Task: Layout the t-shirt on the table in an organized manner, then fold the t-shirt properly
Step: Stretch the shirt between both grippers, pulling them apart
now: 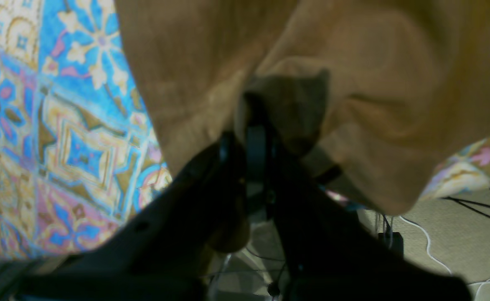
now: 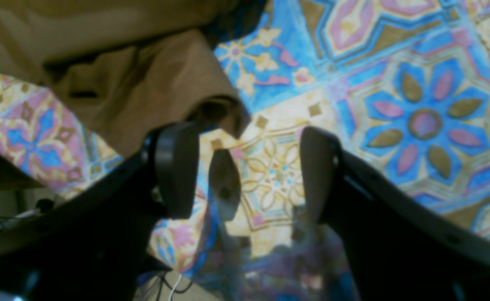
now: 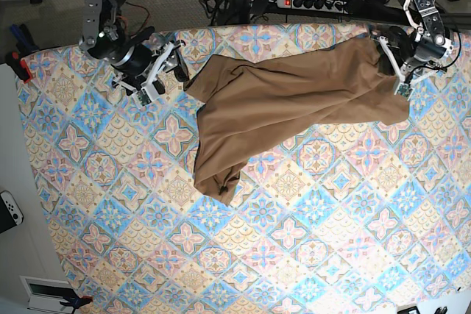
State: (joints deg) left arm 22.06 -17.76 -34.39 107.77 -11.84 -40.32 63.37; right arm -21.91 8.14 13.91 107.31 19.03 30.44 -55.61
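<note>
The tan-brown t-shirt [image 3: 294, 104] lies crumpled across the back half of the table [image 3: 294, 255], stretched left to right, with one bunched end hanging toward the middle. At the shirt's right end my left gripper [image 3: 388, 62] is shut on a fold of fabric near the table's back edge. The left wrist view shows that gripper [image 1: 255, 121] pinching the t-shirt [image 1: 374, 83]. My right gripper [image 3: 176, 64] stands open just left of the shirt's left corner. In the right wrist view this gripper [image 2: 247, 171] holds nothing, and the t-shirt [image 2: 123, 83] corner lies just beyond its left finger [image 2: 178, 167].
A power strip [image 3: 316, 1] and cables run behind the table's back edge. A red clamp [image 3: 22, 68] sits at the left edge and a white controller [image 3: 9, 211] lies off the table's left side. Floor with cables [image 1: 428, 242] shows below the left gripper.
</note>
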